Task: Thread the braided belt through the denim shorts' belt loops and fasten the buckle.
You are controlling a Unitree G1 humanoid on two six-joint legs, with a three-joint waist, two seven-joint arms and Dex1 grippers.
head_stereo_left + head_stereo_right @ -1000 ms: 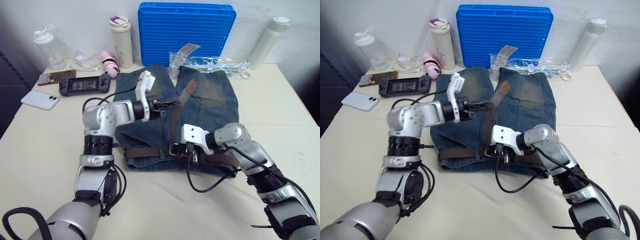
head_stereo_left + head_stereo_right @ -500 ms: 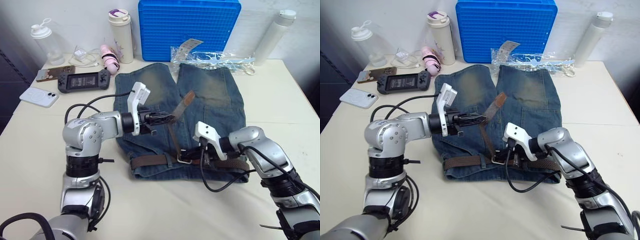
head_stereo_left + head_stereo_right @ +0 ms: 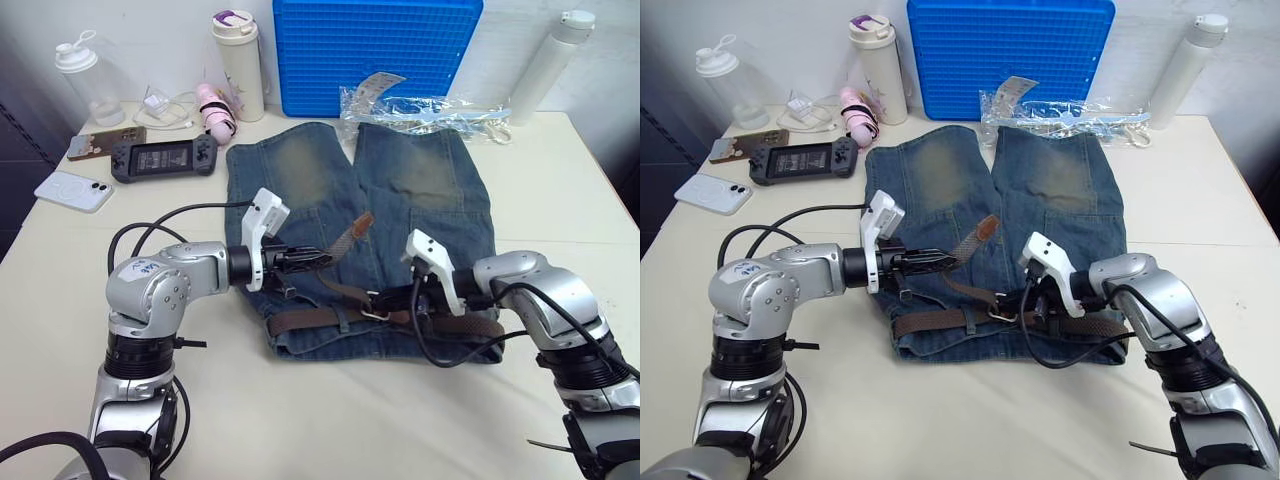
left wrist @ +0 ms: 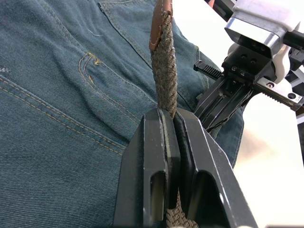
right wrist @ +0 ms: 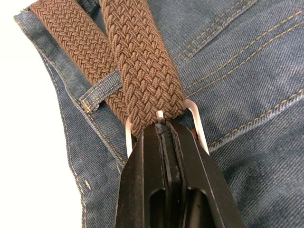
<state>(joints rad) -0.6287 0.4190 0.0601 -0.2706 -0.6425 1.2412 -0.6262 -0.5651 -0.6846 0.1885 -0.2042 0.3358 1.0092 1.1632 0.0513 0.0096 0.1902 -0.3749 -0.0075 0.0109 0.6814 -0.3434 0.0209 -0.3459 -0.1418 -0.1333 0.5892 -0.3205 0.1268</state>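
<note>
The denim shorts [image 3: 400,190] lie flat on the table, waistband toward me. The braided belt [image 3: 310,320] runs along the waistband under a belt loop [image 5: 102,85]. Its free end [image 3: 355,228] rises slantwise over the shorts. My left gripper [image 3: 318,257] is shut on that free end, a short way below its leather tip [image 4: 161,19]. My right gripper [image 3: 392,298] is shut on the silver buckle [image 5: 197,121] at the middle of the waistband, where the braid [image 5: 142,71] passes through the frame. The two grippers stand close together, facing each other.
A blue grid board [image 3: 375,50] leans on the wall behind the shorts, with a clear plastic bag [image 3: 430,108] in front. A white bottle [image 3: 545,50] stands far right. A cream tumbler [image 3: 238,60], game console [image 3: 160,157] and phone [image 3: 75,190] sit far left.
My left gripper has come down and toward me with the belt's free end, which now slants lower over the shorts. The right gripper stays shut on the buckle. The camera has shifted.
</note>
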